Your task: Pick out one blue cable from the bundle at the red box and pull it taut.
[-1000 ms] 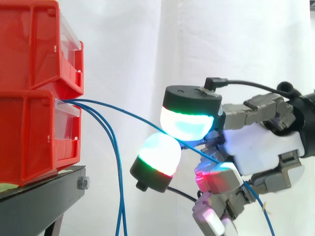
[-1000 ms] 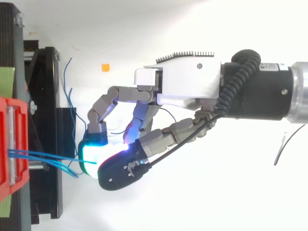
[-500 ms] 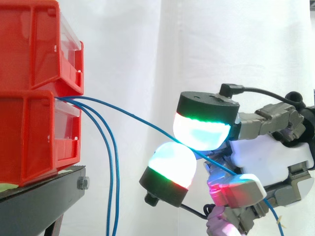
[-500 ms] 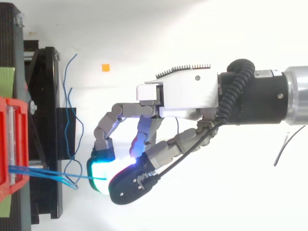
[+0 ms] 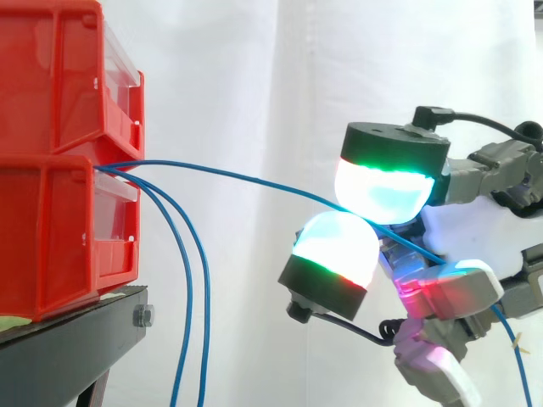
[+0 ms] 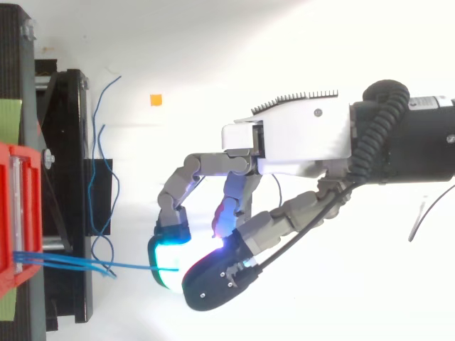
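Our hand (image 6: 298, 138), pinching one blue cable (image 6: 131, 267) between its glowing pads (image 5: 377, 186), has drawn farther from the red bins (image 5: 51, 229) than a second ago, so we judge that strand nearly taut while the other two cables (image 5: 188, 322) hang slack beside the stand (image 5: 76, 339).

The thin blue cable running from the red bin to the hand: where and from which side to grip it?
Grip the thin blue cable on its free span, coming from the side view's right. There it arcs clear of the two hanging blue cables, so fingers pinch it alone.
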{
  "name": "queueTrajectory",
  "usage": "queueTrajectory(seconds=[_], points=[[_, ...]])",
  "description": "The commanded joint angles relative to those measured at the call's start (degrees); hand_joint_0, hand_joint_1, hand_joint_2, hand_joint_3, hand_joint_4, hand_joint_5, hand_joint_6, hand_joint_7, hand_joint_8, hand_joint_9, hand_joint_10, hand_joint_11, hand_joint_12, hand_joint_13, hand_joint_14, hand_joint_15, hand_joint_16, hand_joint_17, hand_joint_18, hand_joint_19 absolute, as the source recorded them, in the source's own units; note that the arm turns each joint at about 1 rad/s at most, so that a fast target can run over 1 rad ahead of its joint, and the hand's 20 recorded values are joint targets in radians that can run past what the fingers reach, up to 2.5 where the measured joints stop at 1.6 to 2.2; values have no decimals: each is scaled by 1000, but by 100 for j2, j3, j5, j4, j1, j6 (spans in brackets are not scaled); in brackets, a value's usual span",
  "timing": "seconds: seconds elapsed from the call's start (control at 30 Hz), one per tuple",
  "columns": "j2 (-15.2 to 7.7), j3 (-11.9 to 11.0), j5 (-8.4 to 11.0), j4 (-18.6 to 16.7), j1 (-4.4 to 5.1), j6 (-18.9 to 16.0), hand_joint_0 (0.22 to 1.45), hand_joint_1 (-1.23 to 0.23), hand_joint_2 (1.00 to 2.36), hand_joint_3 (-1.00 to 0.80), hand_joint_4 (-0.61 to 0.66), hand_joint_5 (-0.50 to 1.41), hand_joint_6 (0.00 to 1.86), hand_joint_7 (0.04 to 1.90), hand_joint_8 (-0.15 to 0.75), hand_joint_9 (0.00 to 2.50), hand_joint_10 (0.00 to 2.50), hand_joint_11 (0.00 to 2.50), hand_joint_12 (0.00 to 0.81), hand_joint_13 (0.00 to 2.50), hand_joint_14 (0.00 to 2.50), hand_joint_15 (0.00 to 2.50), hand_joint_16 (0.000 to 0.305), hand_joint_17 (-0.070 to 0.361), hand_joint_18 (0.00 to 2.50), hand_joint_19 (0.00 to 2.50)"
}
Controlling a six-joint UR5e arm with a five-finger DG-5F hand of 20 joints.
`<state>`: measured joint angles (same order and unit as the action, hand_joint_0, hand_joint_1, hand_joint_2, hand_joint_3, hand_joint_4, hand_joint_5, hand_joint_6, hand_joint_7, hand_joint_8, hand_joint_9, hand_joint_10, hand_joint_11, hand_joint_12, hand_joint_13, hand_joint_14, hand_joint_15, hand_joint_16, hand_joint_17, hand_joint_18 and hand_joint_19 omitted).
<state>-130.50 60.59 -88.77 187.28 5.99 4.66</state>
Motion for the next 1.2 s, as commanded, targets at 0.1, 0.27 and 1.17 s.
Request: queueTrajectory(seconds=[0.1, 0.27, 1.17], points=[[16, 6, -96, 168, -19, 114, 729, -764, 1015, -269, -264, -135, 1010, 856, 204, 1298, 24, 1018, 326, 1018, 24, 746, 41, 93, 849, 750], [24, -3, -219, 168, -37, 88, 729, -764, 1015, -267, -264, -135, 1010, 855, 202, 1297, 24, 1021, 326, 1016, 26, 740, 41, 93, 849, 750], [16, 58, -35, -543, -37, -650, 726, -757, 1016, -272, -253, -135, 1012, 819, 196, 1369, 23, 1159, 317, 1173, 26, 939, 40, 89, 855, 738]])
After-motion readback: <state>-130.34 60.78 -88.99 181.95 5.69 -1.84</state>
